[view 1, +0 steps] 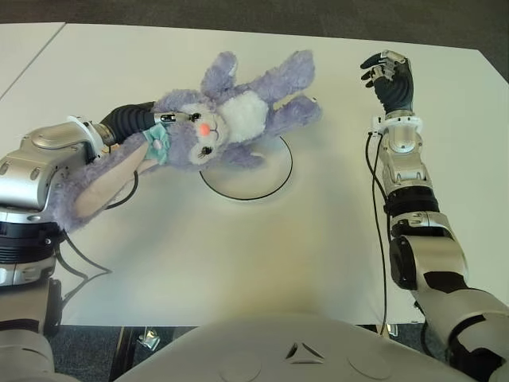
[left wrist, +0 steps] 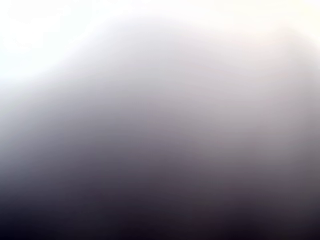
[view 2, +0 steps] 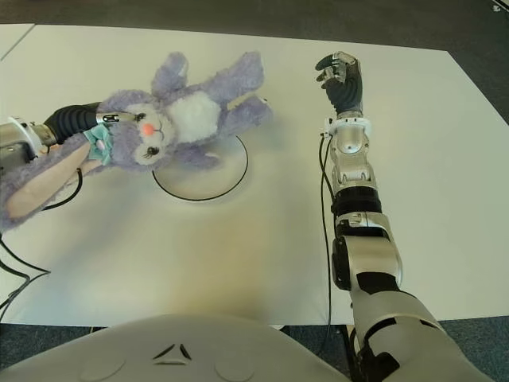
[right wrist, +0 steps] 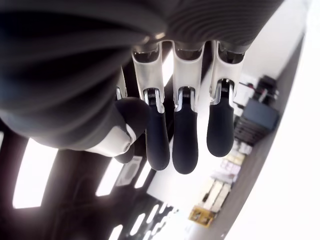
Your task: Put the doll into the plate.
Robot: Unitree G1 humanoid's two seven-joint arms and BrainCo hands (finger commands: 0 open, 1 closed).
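While left hand point(view 1: 163, 121) fingers grip fluffy purple doll point(view 1: 215, 127) above round plate point(view 1: 266, 187), right hand point(view 1: 390, 79) relaxed

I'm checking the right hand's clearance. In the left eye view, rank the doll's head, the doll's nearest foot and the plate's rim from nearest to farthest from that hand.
From the right hand, raised at the table's right:
1. Doll's foot, pointing toward the hand.
2. Plate rim, centre table, under the doll.
3. Doll's head, farthest left, by the left hand.

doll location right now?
In the eye views the doll is left of centre, gripped by the left hand, its body over the far-left rim of the plate; right hand idle, far right.
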